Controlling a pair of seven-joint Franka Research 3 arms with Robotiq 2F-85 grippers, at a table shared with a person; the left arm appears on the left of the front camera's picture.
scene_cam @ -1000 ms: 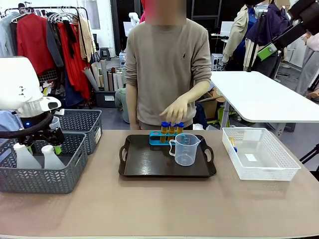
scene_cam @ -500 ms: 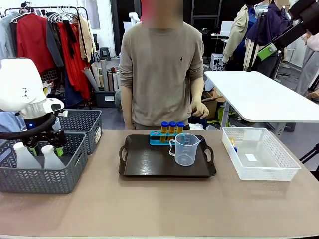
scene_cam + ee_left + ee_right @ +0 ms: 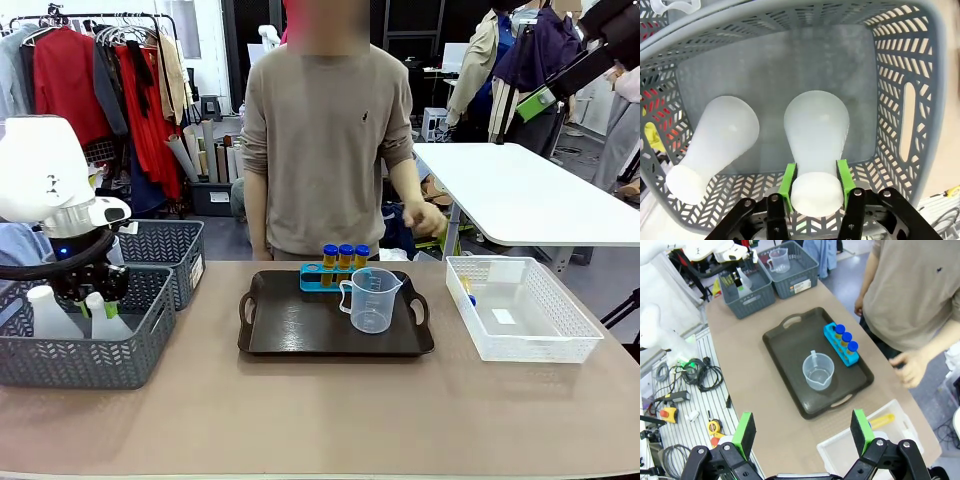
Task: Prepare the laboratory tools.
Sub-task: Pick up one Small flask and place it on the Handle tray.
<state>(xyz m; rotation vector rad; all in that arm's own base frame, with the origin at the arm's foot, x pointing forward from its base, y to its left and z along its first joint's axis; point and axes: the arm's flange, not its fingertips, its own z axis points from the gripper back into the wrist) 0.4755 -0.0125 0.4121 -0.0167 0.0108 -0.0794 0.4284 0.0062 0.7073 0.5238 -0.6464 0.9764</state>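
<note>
Left wrist view: left gripper (image 3: 816, 185), green pads pressed on both sides of the neck of one conical flask (image 3: 816, 130), upright in grey basket (image 3: 910, 100) beside a second flask (image 3: 722, 135). Right gripper (image 3: 802, 432): jaws wide apart, empty, high up to the right of tray (image 3: 790, 350) carrying beaker (image 3: 818, 371) and blue rack (image 3: 837, 347) with three tubes (image 3: 845, 336).

I can't make out any readable text: the white label (image 3: 196, 270) on the grey basket (image 3: 165, 228) at left and the beaker (image 3: 371, 300) scale marks are too small.
</note>
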